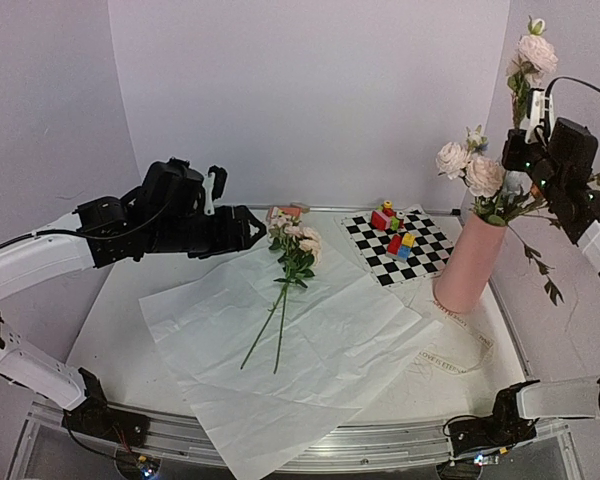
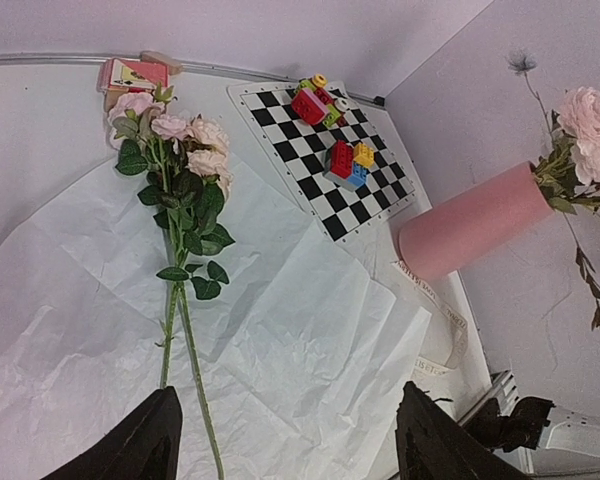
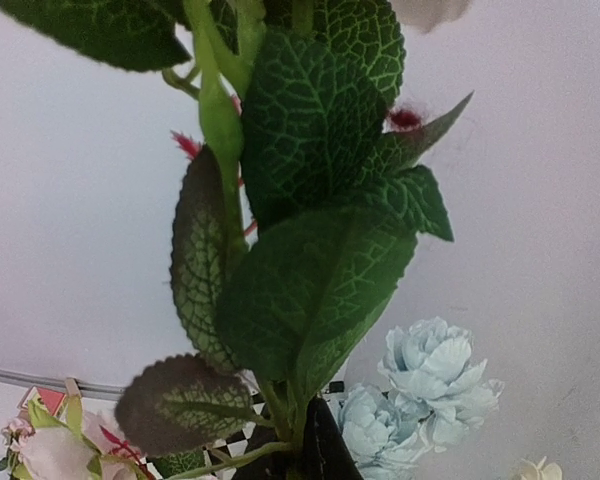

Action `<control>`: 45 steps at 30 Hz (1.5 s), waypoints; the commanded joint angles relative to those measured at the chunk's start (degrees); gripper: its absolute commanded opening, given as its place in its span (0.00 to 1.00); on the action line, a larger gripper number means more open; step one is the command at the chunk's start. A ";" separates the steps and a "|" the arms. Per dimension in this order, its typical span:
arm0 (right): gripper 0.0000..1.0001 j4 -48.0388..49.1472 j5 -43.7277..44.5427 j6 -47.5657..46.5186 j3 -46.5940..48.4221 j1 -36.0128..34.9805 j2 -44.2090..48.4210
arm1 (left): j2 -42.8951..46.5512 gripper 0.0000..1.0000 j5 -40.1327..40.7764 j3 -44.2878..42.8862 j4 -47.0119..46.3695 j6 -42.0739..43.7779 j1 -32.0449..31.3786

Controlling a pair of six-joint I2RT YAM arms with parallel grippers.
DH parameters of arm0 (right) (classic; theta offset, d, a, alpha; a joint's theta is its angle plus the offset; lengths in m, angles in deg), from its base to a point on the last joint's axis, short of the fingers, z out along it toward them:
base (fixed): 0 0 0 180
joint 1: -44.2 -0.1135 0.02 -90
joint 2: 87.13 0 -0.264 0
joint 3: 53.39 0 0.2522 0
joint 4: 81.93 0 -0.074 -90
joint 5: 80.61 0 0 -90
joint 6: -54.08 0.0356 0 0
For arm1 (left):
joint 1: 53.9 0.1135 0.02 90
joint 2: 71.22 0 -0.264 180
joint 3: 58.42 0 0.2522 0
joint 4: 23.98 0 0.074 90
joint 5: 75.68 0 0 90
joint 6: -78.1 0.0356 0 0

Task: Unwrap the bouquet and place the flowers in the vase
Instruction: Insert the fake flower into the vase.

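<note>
With left fingers (image 2: 140, 445) spread and right fingers (image 3: 325, 455) pinching a stem (image 3: 218, 120) above the vase (image 1: 470, 262), the flowers (image 1: 294, 246) lying toward the back of the surface (image 1: 115, 320) look light and floppy: grip the bare lower stems.

Creased white paper sheet (image 1: 320, 350); smooth matt pink vase (image 1: 468, 265).

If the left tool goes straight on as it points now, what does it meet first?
Probably the stems of the roses lying on the white paper ahead of the left tool. Depth is unclear; it might touch the paper first.
</note>
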 commanded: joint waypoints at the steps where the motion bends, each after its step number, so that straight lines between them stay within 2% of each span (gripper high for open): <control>1: 0.00 7.95 1.10 2.92 -4.76 0.34 2.96 | 0.29 0.75 -0.67 -3.19 -1.60 0.80 -0.03; 4: 0.01 8.03 1.27 3.11 -7.50 0.32 3.77 | 0.28 0.75 -1.01 -3.01 -1.62 0.79 -0.05; 5: 0.06 7.75 1.40 3.74 -8.07 0.33 3.98 | 0.22 0.75 -1.13 -2.95 -1.61 0.73 -0.04; 9: 0.41 6.27 2.06 6.61 -9.16 0.35 5.61 | -0.16 0.75 -1.46 -2.96 -1.56 0.48 -0.03; 10: 0.45 5.77 1.94 6.78 -9.02 0.34 5.87 | -0.24 0.75 -1.58 -2.97 -1.56 0.47 -0.03; 19: 0.64 0.56 -0.76 7.47 -4.47 0.38 7.30 | -1.20 0.75 -2.12 -3.40 -1.63 0.67 -0.03; 28: 0.74 -3.43 -7.40 6.50 1.67 0.32 6.64 | -1.95 0.75 -2.21 -3.75 -1.69 0.47 -0.03; 31: 0.82 -4.81 -9.72 7.17 2.27 0.32 7.66 | -2.40 0.75 -2.35 -3.71 -1.73 0.12 -0.03; 35: 0.91 -6.27 -7.96 7.98 1.76 0.35 10.06 | -3.55 0.77 -2.64 -3.57 -1.67 -1.11 -0.03; 38: 0.95 -7.75 -7.26 8.43 2.22 0.33 11.35 | -4.48 0.84 -2.09 -3.26 -1.58 -2.03 -0.03; 40: 0.98 -9.05 -8.16 8.97 2.88 0.34 12.12 | -4.47 0.99 -0.23 -2.58 -1.53 -3.51 -0.03; 45: 0.98 -11.94 -10.10 11.68 4.52 0.35 14.38 | -4.37 1.00 4.07 -1.01 -1.60 -5.52 0.01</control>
